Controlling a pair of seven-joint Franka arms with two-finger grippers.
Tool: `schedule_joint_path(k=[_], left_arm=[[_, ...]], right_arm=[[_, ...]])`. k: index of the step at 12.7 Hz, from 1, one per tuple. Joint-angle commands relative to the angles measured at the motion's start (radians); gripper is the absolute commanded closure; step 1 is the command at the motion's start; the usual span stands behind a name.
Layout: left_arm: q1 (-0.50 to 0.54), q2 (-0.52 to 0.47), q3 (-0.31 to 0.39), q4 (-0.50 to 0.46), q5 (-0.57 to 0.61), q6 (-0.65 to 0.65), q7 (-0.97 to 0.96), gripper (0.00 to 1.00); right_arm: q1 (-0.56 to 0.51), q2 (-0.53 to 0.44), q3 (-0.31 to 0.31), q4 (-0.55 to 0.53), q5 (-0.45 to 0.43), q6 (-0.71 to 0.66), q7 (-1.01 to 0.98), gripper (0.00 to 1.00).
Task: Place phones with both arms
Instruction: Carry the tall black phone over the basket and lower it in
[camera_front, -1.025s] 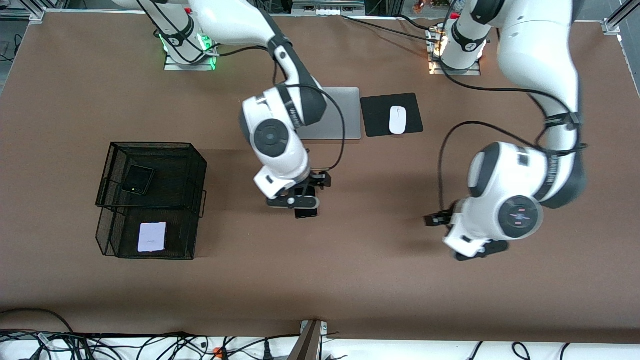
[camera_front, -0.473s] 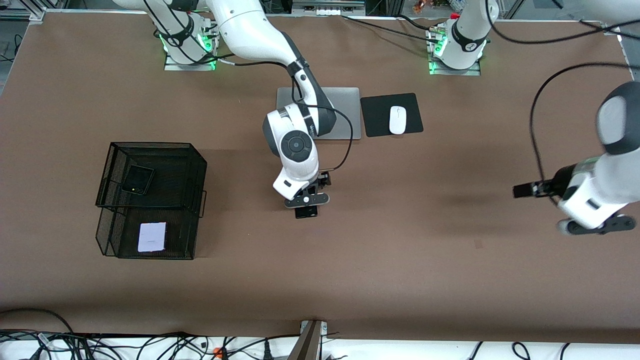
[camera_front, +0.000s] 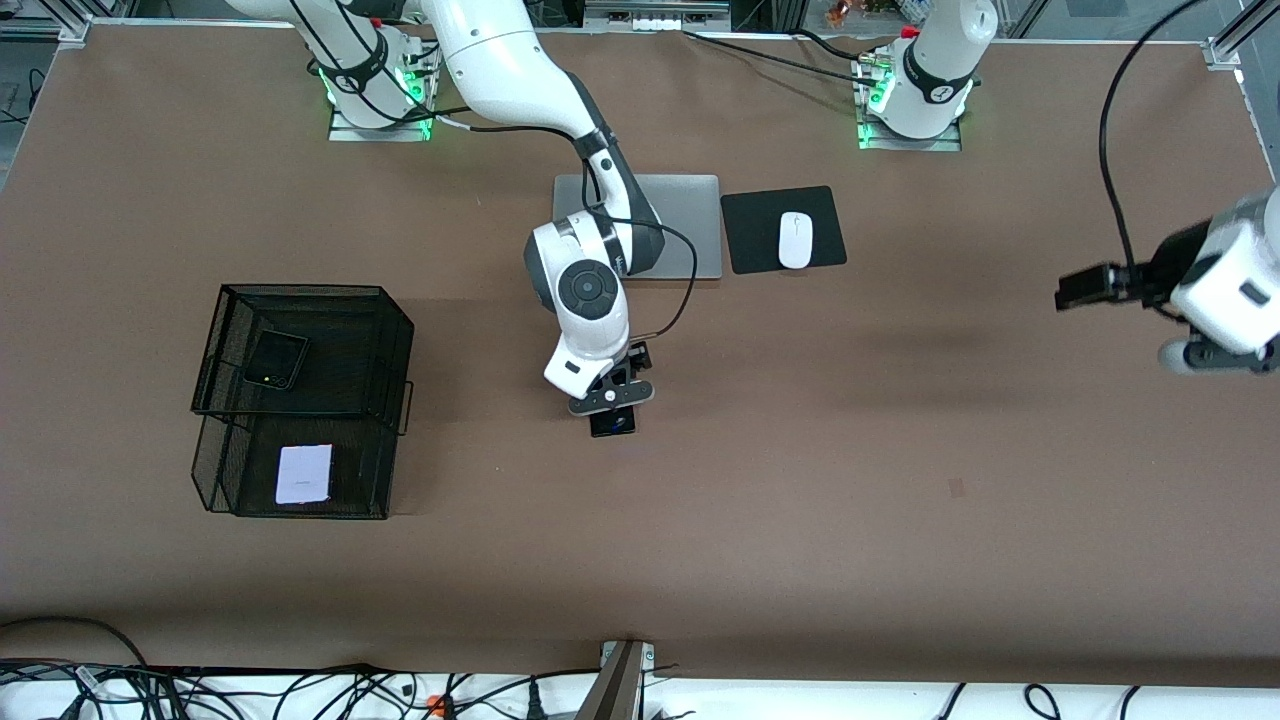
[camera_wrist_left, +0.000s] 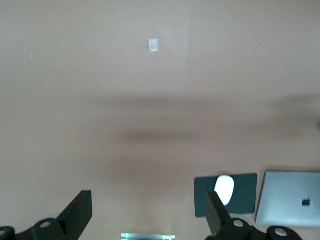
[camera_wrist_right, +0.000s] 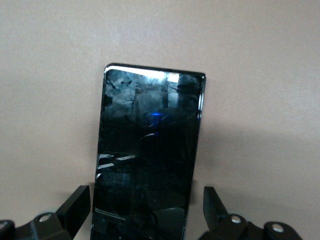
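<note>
Three phones are on my screens: the small squarish black one (camera_front: 276, 359) lies in the upper tier of the black wire basket (camera_front: 392, 330) toward the right arm's end of the tabletop (camera_front: 760, 520), the small white-lavender one (camera_front: 304, 473) lies in the basket's lower tier, nearer to the front camera, and the longer black slab (camera_front: 612, 422) lies flat on the tabletop near the middle. I see the right gripper (camera_front: 612, 400) down at that slab, and in the right wrist view the slab (camera_wrist_right: 147, 155) runs lengthwise between the two black fingers (camera_wrist_right: 75, 205), which stand spread on either side of it with a gap showing at each edge, so the right gripper (camera_wrist_right: 146, 210) is open and has hold of nothing. The slab's glass reflects a small blue light. The left gripper (camera_front: 1215, 357) is up in the air over the tabletop on the left arm's side; in the left wrist view its fingers (camera_wrist_left: 77, 212) are spread wide with mostly bare brown tabletop (camera_wrist_left: 150, 100) between them, so the left gripper (camera_wrist_left: 147, 215) is open and empty. Nearer to the arms' bases than the slab, I see a silver laptop (camera_front: 680, 225) lying closed, and just beside it a black mouse pad (camera_front: 750, 235) with a white mouse (camera_front: 795, 240) on it.
</note>
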Motion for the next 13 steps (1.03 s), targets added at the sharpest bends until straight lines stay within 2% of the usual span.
schedule_joint_path(k=[1,5,6,7,8,9,11,13], left_arm=[[0.001,-0.162,-0.016,-0.213,0.005,0.055,0.044,0.0],[0.002,-0.218,-0.02,-0.281,0.008,0.076,0.1,0.0],[0.005,-0.224,-0.02,-0.281,0.013,0.076,0.1,0.0],[0.007,-0.23,-0.02,-0.283,0.016,0.076,0.1,0.0],[0.007,-0.23,-0.02,-0.284,0.017,0.078,0.1,0.0],[0.007,-0.23,-0.02,-0.281,0.017,0.078,0.1,0.0],[0.007,-0.226,-0.02,-0.272,0.017,0.078,0.1,0.0],[0.007,-0.22,-0.02,-0.271,0.019,0.079,0.1,0.0]], right_arm=[[0.013,-0.031,0.011,-0.049,-0.014,0.035,-0.014,0.0],[0.013,-0.03,0.011,-0.049,-0.014,0.04,-0.016,0.03],[0.012,-0.03,0.011,-0.049,-0.014,0.043,-0.017,0.24],[0.012,-0.03,0.011,-0.049,-0.014,0.043,-0.029,0.62],[0.01,-0.031,0.011,-0.049,-0.011,0.04,-0.032,0.87],[0.009,-0.034,0.009,-0.047,-0.009,0.04,-0.036,1.0],[0.005,-0.056,-0.003,-0.044,-0.006,0.026,-0.026,1.0],[-0.001,-0.104,-0.091,-0.04,0.001,-0.043,-0.032,1.0]])
